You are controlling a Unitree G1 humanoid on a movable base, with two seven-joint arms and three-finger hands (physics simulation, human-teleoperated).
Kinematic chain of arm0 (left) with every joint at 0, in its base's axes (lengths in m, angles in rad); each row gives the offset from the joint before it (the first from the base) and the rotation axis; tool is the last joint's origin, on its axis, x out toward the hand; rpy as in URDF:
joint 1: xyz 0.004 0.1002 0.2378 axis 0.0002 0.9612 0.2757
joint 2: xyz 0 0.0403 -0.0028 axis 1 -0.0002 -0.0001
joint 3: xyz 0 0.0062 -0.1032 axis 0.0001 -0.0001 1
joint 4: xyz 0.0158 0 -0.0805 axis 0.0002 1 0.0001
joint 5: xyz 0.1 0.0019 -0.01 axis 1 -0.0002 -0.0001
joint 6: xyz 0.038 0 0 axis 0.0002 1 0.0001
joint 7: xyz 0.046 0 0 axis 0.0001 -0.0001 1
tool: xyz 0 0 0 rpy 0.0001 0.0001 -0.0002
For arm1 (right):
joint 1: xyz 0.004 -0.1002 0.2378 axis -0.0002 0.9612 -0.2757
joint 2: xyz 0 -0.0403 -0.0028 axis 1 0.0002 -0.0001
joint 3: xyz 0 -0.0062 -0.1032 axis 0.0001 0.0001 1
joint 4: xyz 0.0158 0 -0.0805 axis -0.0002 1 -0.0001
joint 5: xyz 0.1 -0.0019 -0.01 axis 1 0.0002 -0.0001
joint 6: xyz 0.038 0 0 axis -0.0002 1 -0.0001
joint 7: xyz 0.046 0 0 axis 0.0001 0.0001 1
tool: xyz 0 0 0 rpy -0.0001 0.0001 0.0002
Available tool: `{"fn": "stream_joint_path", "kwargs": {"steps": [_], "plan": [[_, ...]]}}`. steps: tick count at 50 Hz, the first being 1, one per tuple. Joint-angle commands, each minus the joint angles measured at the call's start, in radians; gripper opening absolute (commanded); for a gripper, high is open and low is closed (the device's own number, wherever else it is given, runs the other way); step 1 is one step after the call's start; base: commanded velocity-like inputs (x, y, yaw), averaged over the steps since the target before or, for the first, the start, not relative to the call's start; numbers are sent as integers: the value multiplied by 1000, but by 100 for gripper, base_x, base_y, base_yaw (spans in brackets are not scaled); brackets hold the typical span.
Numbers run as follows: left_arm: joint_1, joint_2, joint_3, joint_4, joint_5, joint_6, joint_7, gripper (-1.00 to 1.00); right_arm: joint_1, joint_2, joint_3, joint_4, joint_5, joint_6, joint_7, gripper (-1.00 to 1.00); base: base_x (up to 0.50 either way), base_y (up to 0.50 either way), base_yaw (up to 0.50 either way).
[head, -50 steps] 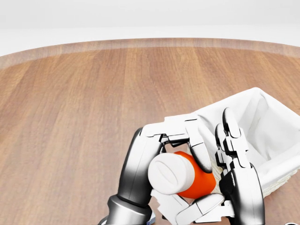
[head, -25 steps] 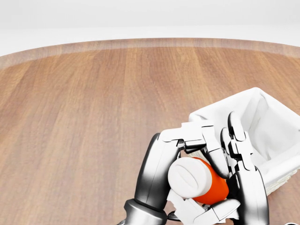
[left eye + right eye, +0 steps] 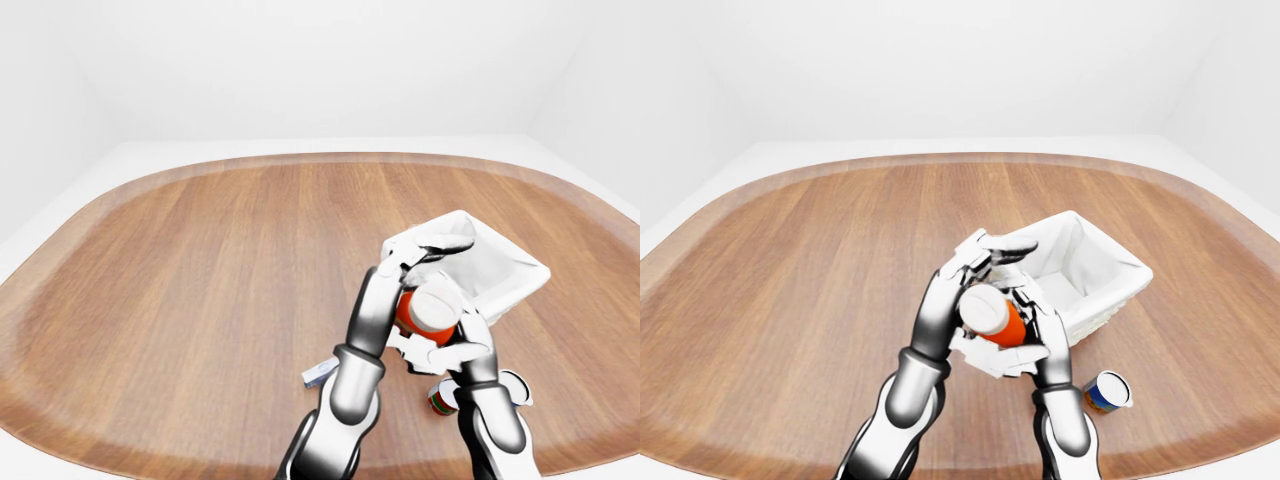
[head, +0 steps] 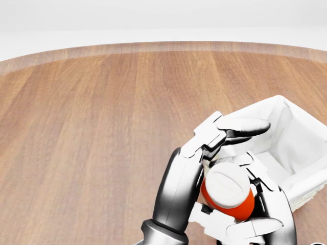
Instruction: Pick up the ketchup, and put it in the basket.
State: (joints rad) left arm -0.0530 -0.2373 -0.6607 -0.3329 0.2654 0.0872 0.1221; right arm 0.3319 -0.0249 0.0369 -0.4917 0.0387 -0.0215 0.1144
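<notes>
Ketchup [image 4: 228,191], a red bottle with a broad white cap turned toward the cameras, sits clamped between both of the robot's hands just beside the near-left corner of the basket [image 4: 294,130]. The right hand [image 4: 255,214] cups it from below and from the right, its white fingers wrapped against the red body and under the cap. The left hand [image 4: 214,138] presses on the bottle from the left and above, while one dark-tipped finger [image 4: 245,125] stretches out flat across the basket's rim. In the head view the bottle is raised off the wooden counter [image 4: 92,127] and overlaps the basket's edge; whether it is already over the opening I cannot tell. The basket is white-lined, woven outside, and stands at the right of the counter. In the right-eye view a small can [image 3: 1106,391] with a blue band lies on the counter near the right forearm. A small flat pale object [image 3: 320,373] lies beside the left forearm in the left-eye view.
</notes>
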Motion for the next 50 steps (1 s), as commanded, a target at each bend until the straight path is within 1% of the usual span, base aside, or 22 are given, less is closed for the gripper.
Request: {"fn": "stream_joint_path", "kwargs": {"steps": [1, 7, 16, 23, 30, 32, 37, 38, 41, 47, 50], "plan": [[4, 0, -35, 48, -10, 0, 11, 100, -31, 2, 86, -28, -106, -6, -119, -100, 0, 0, 0], [7, 4, -40, 45, -6, 0, 12, 100, -35, 2, 87, -26, -107, -5, -121, -100, 0, 0, 0], [11, 14, -32, 51, -3, 0, 5, 100, -38, 2, 90, -13, -112, -11, -125, -100, 0, 0, 0], [21, 34, -5, 19, -7, 0, -7, 100, -42, 3, 91, -4, -113, -14, -128, -100, 0, 0, 0], [53, 91, -4, -119, 6, 0, -19, 100, -48, 5, 89, 7, -113, -18, -131, -100, 0, 0, 0], [66, 112, 7, -173, 6, 0, -23, 100, -49, 5, 87, 9, -112, -20, -132, -100, 0, 0, 0], [82, 148, 32, -228, 0, 0, -25, 100, -51, 5, 88, 12, -113, -21, -132, -100, 0, 0, 0], [92, 159, 51, -247, -5, 0, -28, 100, -54, 6, 88, 14, -114, -18, -133, -100, 0, 0, 0], [108, 183, 70, -262, -13, 0, -30, 100, -56, 6, 90, 21, -114, -23, -133, -100, 0, 0, 0], [166, 251, 129, -322, -26, 0, -43, 100, -56, 6, 99, 25, -119, -21, -135, -100, 0, 0, 0], [186, 267, 178, -322, -43, 0, -57, 100, -55, 4, 99, 22, -117, -21, -134, -100, 0, 0, 0]]}}
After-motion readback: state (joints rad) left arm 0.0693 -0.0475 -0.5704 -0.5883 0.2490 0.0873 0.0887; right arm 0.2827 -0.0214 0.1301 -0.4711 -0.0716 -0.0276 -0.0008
